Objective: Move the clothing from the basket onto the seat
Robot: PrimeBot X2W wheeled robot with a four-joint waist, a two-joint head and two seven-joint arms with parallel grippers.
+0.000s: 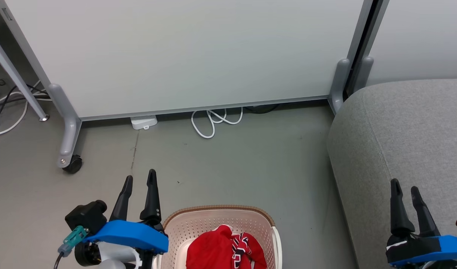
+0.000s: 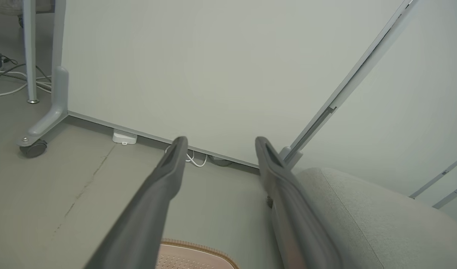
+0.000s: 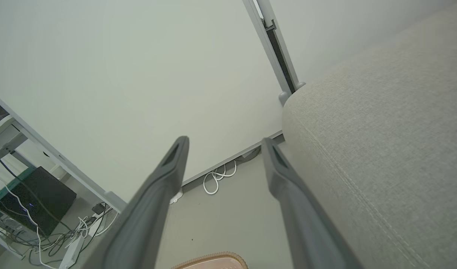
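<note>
Clothing (image 1: 221,249) is lying in the basket (image 1: 217,209), just beside the left gripper (image 1: 140,175) and well apart from the right gripper (image 1: 404,185). Both grippers' jaws are gaping, empty. The head view is showing the clothing; the wrist views are catching the basket's rim.

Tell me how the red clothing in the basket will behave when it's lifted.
The red clothing lies crumpled in folds, so it is probably floppy and will hang from wherever it is pinched. It looks like thin fabric, likely light for its bulk. It sits bunched in the basket, so lifting one piece may drag another along.
</note>
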